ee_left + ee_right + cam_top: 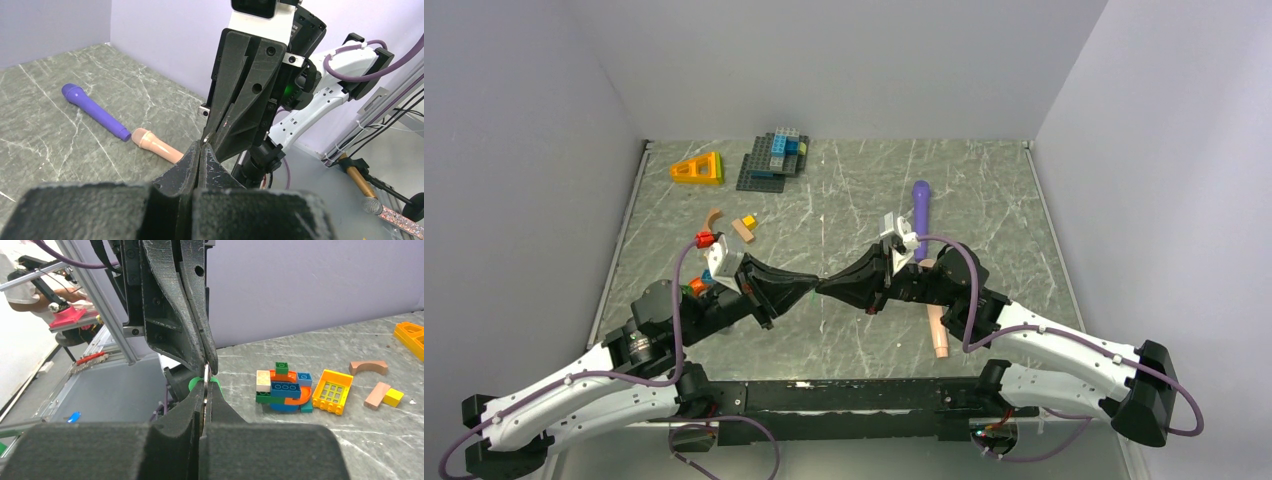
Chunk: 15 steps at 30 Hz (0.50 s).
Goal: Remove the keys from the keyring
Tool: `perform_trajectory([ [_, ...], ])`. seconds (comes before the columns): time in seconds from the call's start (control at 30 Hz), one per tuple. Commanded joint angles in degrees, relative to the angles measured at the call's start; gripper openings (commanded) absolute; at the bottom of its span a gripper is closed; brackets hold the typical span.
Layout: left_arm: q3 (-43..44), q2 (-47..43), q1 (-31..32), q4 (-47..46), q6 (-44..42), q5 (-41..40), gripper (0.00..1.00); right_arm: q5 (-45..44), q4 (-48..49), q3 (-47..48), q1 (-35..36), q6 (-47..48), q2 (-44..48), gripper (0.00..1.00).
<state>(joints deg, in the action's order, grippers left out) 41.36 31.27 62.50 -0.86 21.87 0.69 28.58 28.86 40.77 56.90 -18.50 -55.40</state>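
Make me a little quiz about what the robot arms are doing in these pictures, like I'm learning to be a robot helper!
1. True or false: the left gripper and the right gripper meet tip to tip above the table, both shut.
2. The longer toy microphone lying on the table is: A purple, B red, C black.
3. In the right wrist view, what colour is the key head peeking out beside the thin silver ring at the fingertips?

Key: 1 true; 2 A; 3 green.
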Motion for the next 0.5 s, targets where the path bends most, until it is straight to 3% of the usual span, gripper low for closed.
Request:
perform_trajectory([
  [0.0,0.0,1.0,0.2,-1.0,0.4,1.0,0.0,-1.1,5.0,0.7,0.1,0.4,0.2,0.0],
  [0.1,0.4,1.2,0.2,0.0,0.1,0.3,0.04,-0.2,5.1,0.1,0.1,0.7,0.6,0.0],
  [0.23,1.6,0.9,0.2,3.3,-0.6,-0.5,0.54,0.1,3.6,-0.5,0.0,1.0,1.8,0.0],
  [0.3,2.8,0.5,0.2,6.2,-1.3,-1.3,0.67,0.5,1.7,-0.8,0.1,1.3,2.5,0.0],
  [0.37,4.4,0.1,0.2,9.9,-2.9,-2.6,0.69,0.9,-1.3,-0.6,0.0,1.8,3.1,0.0],
  [0.47,9.2,1.4,0.2,17.1,-6.1,-3.0,0.61,3.2,-5.5,0.5,0.0,2.9,3.1,0.0],
])
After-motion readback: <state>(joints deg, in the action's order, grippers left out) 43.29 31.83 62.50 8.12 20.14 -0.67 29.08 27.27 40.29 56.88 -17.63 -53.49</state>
